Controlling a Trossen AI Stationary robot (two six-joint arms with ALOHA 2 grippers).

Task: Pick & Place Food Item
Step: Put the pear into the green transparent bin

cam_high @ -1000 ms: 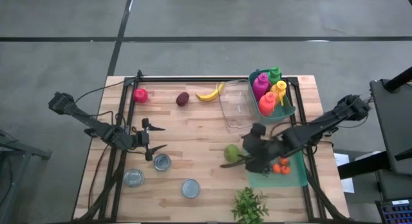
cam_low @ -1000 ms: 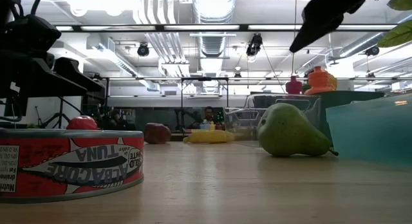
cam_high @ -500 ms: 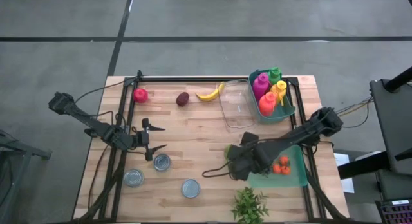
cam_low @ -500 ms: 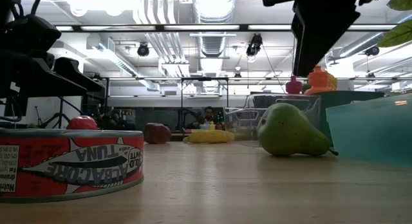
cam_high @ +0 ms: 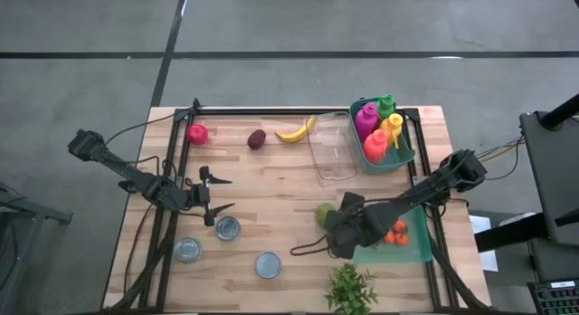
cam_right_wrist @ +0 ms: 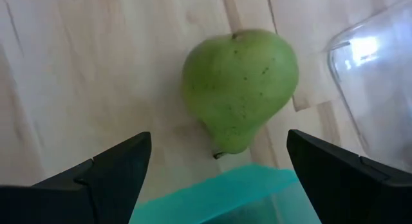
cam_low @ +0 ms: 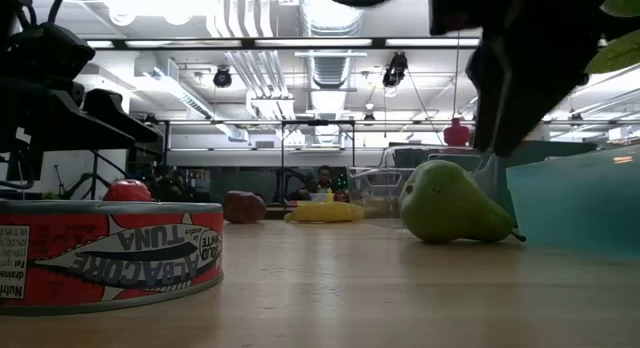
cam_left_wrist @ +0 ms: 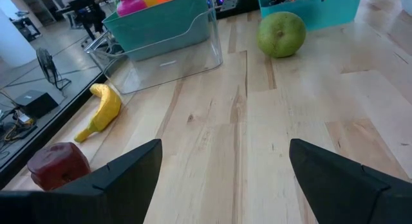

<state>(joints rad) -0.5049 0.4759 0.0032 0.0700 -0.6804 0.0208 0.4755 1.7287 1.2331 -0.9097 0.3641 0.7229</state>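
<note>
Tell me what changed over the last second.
The right tool came down toward the pear beside the green tray, jaws open, holding nothing. The pear, the cans and the left tool stayed put.

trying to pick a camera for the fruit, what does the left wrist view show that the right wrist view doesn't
Only the left wrist view shows the banana, the dark red fruit and the teal bin of bottles. Only the right wrist view shows the pear's stem end, with the right hand open over it. Both show the pear, the wooden table and a clear tub.
</note>
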